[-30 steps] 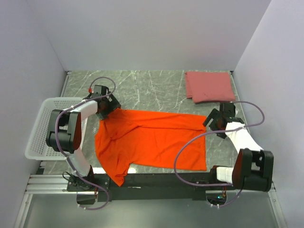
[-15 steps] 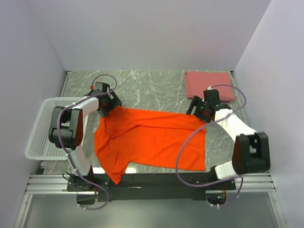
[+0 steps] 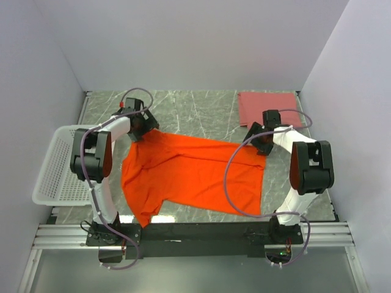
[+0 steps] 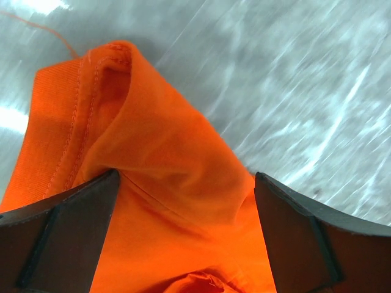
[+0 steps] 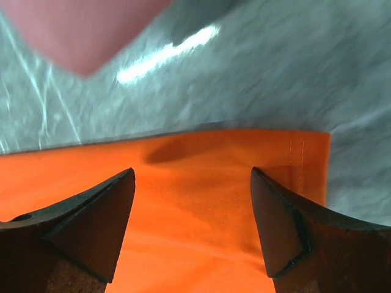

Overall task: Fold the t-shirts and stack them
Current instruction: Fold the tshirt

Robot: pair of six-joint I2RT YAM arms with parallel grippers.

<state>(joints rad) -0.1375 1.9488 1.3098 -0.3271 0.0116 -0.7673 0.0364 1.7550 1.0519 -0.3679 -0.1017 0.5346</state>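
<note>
One orange t-shirt (image 3: 189,174), one pink t-shirt (image 3: 269,110), one white basket (image 3: 54,174), two arms: left arm (image 3: 98,160), right arm (image 3: 310,165)

The left arm (image 3: 91,160) is rising from its base at 7 o'clock and bending toward 11 o'clock, with its wrist aiming the left claw (image 3: 142,127) down toward 4 o'clock. Seen from the wrist, the left claw (image 4: 187,177) is holding its two fingers (image 4: 58,235) wide apart. The right arm (image 3: 308,166) is standing up from 5 o'clock and reaching toward 1 o'clock. The right claw (image 3: 259,140) is pointing to 7 o'clock, its fingers (image 5: 287,226) likewise spread.
</note>
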